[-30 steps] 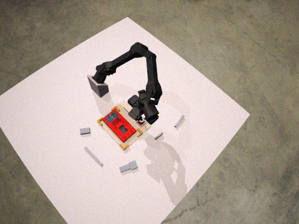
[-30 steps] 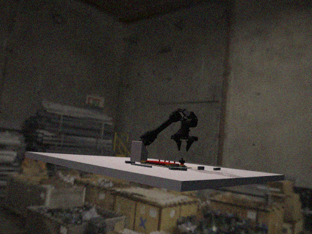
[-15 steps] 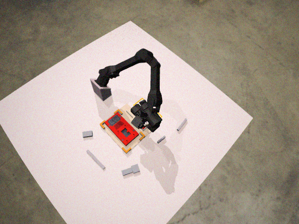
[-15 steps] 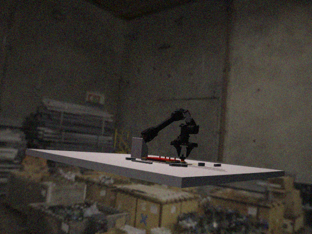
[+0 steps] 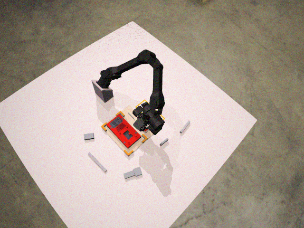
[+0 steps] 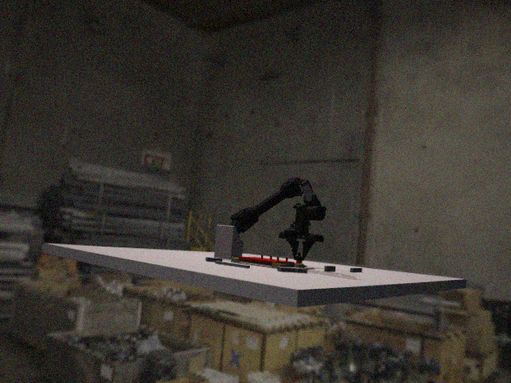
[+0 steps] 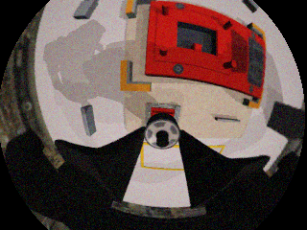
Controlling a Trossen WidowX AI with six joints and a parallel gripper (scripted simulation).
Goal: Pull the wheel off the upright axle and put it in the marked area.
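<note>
Wheel: 1, pale, spoked, at the beige board's edge (image 7: pixel 153 134); dark axle (image 7: pixel 162 139) visible in its hub.
Claw (image 5: pixel 144 126) (image 6: pixel 299 259) (image 7: pixel 161 132): 2 fingers clamped on the wheel, 1 at each side.
Marked area: 1 yellow outline (image 5: pixel 145 99) (image 7: pixel 163 168), just beside the board, partly hidden by the claw.
Board: 1, beige (image 5: pixel 112 137) (image 7: pixel 197 98), flat on the desk (image 5: pixel 61 147) (image 6: pixel 164 257) (image 7: pixel 77 29).
Panel: 1, red (image 5: pixel 121 126) (image 6: pixel 263 259) (image 7: pixel 160 59), lying on the board between 4 orange corner brackets.
Slim rod: 1, grey (image 5: pixel 131 115) (image 7: pixel 226 119), on the board beside the panel.
Grey long strip: 1 (image 5: pixel 97 162), flat on the desk, apart from the board.
Arm: 1, black (image 5: pixel 157 78) (image 6: pixel 268 203), bent above the desk.
</note>
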